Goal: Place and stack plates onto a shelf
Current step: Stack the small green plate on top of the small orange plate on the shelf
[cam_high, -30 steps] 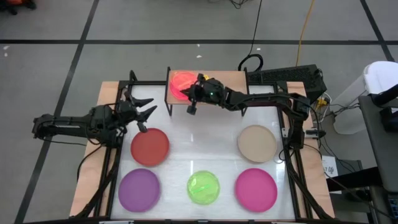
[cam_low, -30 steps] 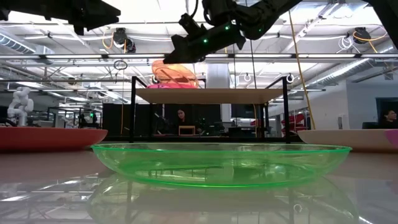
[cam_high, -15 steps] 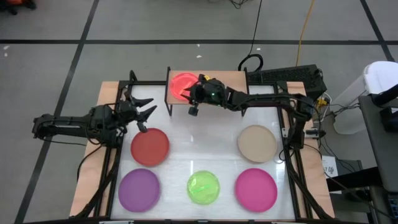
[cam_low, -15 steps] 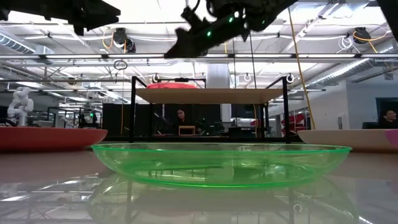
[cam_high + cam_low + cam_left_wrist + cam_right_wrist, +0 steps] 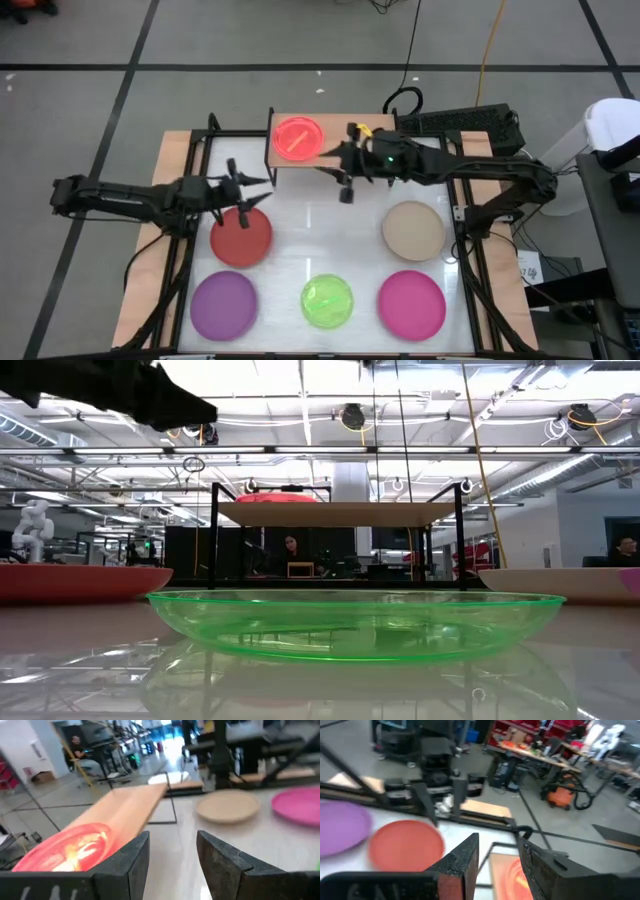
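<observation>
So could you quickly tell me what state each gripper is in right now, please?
Left gripper: open, empty, above the red plate.
Right gripper: open, empty, beside the shelf.

Both arms are dark, near black, built of slim tubular links joined by bulkier rounded joints. The left gripper (image 5: 240,189) ends in two thin, pointed black fingers; in its wrist view they are broad, matte wedges with flat faces. The right gripper (image 5: 343,176) carries a small green light and a yellow patch on its wrist housing; its fingers (image 5: 465,857) have a rough, speckled black surface.
</observation>
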Motion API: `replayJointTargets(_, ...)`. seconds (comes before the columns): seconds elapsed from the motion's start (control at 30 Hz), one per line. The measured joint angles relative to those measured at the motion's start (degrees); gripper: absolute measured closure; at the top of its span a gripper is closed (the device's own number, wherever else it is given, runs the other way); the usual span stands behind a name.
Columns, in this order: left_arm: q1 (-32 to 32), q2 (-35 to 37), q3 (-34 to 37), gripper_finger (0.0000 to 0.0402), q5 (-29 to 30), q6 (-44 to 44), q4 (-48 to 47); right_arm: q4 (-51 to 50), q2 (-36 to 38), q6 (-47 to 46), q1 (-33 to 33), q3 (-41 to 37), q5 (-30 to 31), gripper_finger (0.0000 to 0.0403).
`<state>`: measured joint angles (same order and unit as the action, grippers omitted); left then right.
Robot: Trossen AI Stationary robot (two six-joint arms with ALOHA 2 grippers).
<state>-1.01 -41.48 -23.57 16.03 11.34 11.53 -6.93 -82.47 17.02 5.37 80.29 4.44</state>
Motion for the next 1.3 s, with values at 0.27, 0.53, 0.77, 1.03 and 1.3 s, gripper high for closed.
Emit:
replayJointTargets(0.27, -4.9, -15.3, -5.6, 0.0232, -0.1, 10.0, 2.2, 3.9, 5.0, -2.9, -8.8, -8.9, 0.4, 0.0284)
replayJointTargets(0.53, -11.5, -32.3, -11.3, 0.0232, -0.1, 24.6, 1.9, 19.7, 10.2, -1.1, -13.8, -25.8, 13.6, 0.0284)
replayJointTargets(0.77, -20.0, -43.5, -13.7, 0.0232, 0.0, 40.0, 1.8, 32.6, 17.8, 1.9, -14.5, -35.2, 18.3, 0.0284)
replayJointTargets(1.03, -25.9, -49.7, -17.9, 0.0232, 0.8, 44.0, 0.3, 36.8, 25.4, -1.3, -14.5, -41.8, 18.1, 0.0284)
replayJointTargets(1.3, -24.8, -49.2, -22.4, 0.0232, 1.0, 10.8, 0.5, 39.4, 26.8, -3.0, -14.9, -43.8, 18.0, 0.0284)
